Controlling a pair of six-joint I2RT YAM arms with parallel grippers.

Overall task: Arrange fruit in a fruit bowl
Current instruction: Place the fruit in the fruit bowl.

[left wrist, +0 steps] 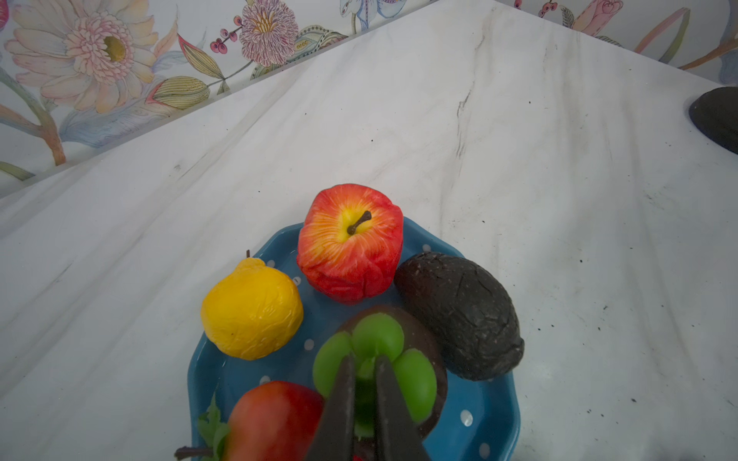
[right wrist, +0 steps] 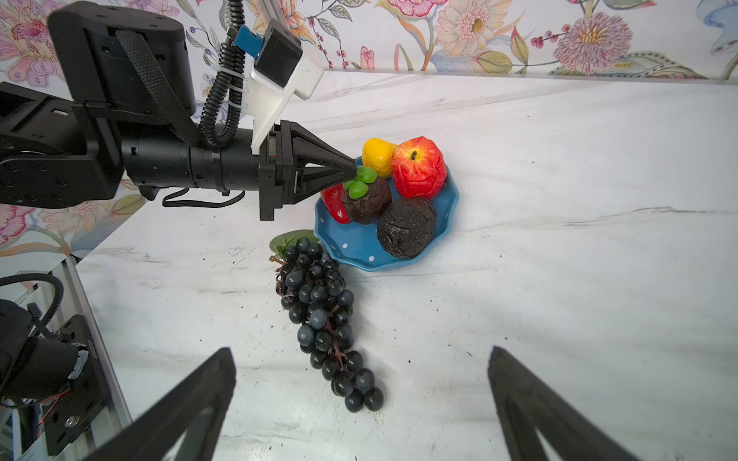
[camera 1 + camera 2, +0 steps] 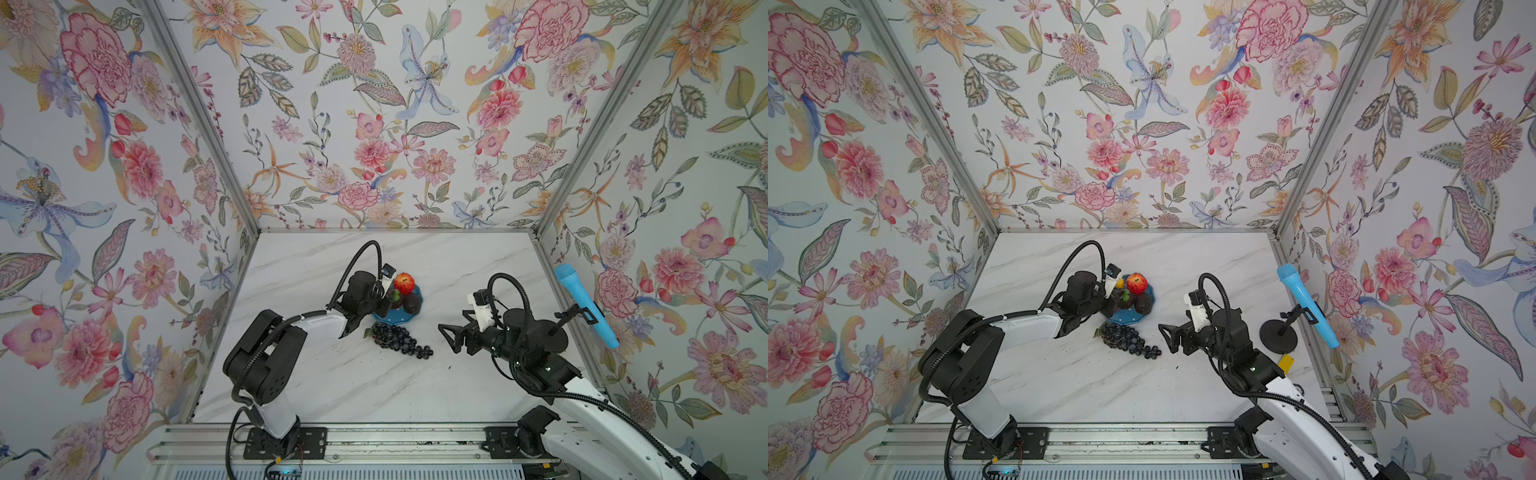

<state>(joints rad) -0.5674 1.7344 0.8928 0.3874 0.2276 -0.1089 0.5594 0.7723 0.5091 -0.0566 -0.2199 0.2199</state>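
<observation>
Pinching the leaves of the round dark fruit [image 2: 367, 201] in the bowl [image 2: 359, 247], the left tool [image 1: 365, 359] half-hid the strawberry [image 2: 333, 201]; the right tool [image 3: 448, 338] gaped wide near the grape bunch [image 2: 319, 303].

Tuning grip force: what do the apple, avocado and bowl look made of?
Apple: probably soft foam, matte painted skin, wrinkled and dented. Avocado: likely foam too, rough matte black, cracked surface. Bowl: glazed ceramic or hard plastic, smooth with slight sheen; cannot tell which.

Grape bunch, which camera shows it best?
The right wrist view: the grape bunch lies whole and close, outside the fruit bowl. In both top views the grape bunch is small; the left wrist view misses it.
</observation>
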